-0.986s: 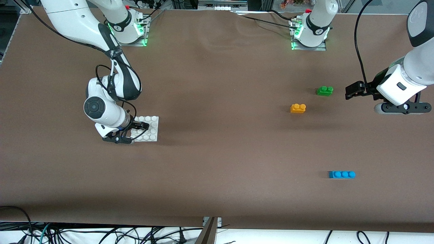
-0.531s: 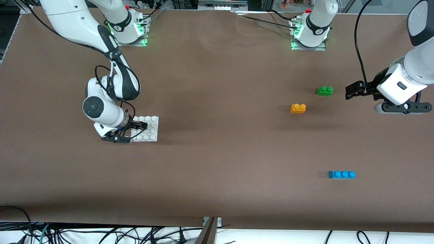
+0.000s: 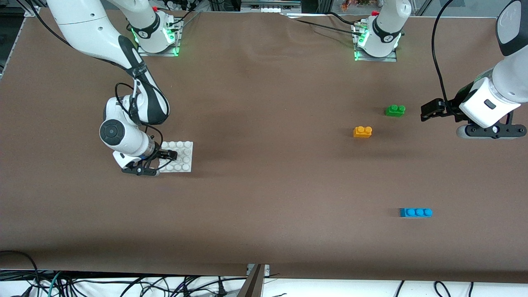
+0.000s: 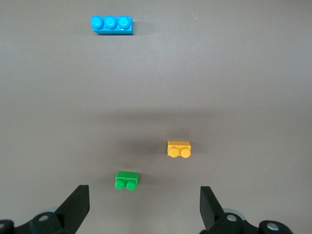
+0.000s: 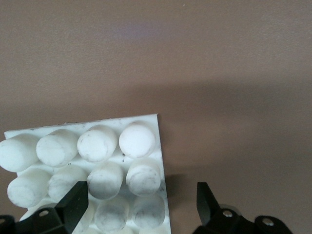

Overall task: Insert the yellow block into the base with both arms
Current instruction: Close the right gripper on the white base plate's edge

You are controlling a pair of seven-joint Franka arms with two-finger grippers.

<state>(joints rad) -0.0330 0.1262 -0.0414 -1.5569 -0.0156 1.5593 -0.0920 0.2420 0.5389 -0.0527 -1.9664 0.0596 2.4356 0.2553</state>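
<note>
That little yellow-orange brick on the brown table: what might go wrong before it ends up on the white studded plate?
1. The small green two-stud brick lies close beside the small yellow-orange two-stud brick; the open left gripper, up by the green one, might catch the wrong brick.
2. The open right gripper straddles only an edge of the flat white studded plate, so a grip there might tilt or shift it.

Right tool [image 3: 168, 156] slid slightly back across the base [image 3: 183, 163], toward the right arm's end of the bench, fingers spread; its wrist shifted the same way. Left tool [image 3: 427, 112] barely drifted.
</note>
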